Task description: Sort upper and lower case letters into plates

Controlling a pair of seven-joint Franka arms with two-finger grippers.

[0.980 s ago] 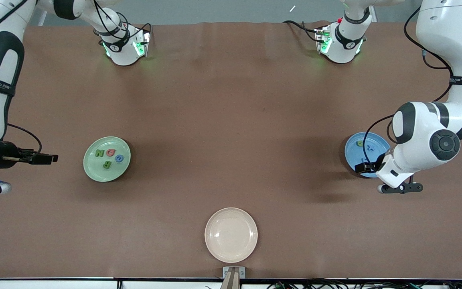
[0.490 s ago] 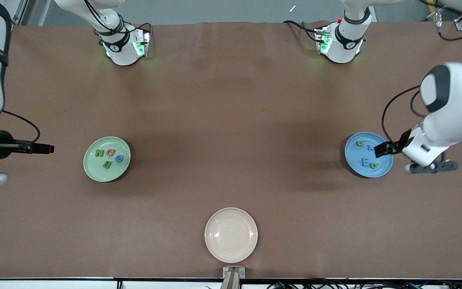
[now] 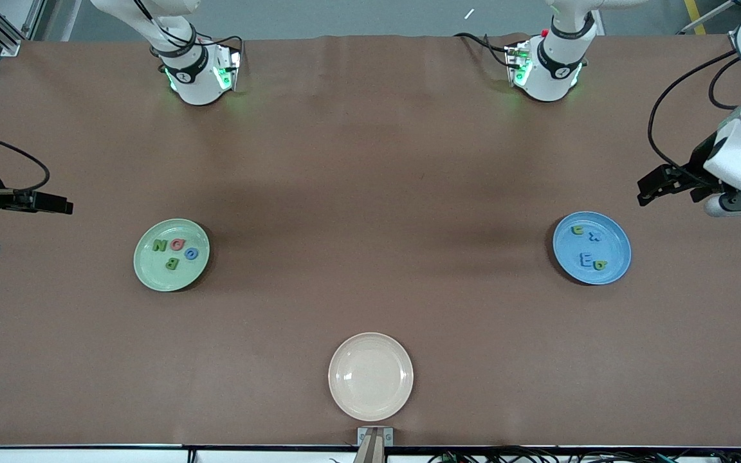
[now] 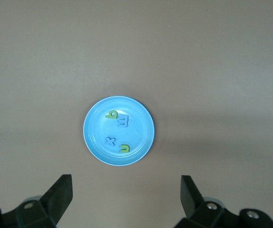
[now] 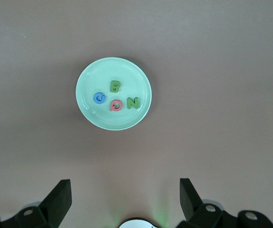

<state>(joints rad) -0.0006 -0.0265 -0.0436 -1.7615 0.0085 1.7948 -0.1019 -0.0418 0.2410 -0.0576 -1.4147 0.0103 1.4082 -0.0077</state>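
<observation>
The pale green plate (image 3: 152,270) holds a green N (image 3: 159,245), a red-pink letter (image 3: 177,244), a blue letter (image 3: 191,253) and a green B (image 3: 170,262). The blue plate (image 3: 616,249) holds two green letters (image 3: 577,229) and two blue letters (image 3: 585,259). My left gripper (image 3: 646,188) is open and empty, high over bare table beside the blue plate (image 4: 91,130). My right gripper (image 3: 62,208) is open and empty, high over bare table beside the pale green plate (image 5: 91,78). Both wrist views look down on their plates past the open grippers (image 4: 125,185) (image 5: 125,187).
A cream-beige plate (image 3: 370,376) with nothing in it sits near the table's front edge, midway between the arms. The two arm bases (image 3: 200,77) (image 3: 547,71) stand at the table's back edge. No loose letters lie on the brown table.
My left gripper has lifted off the blue plate and drawn back toward the left arm's end, uncovering its letters. My right gripper has drifted up and away from the green plate.
</observation>
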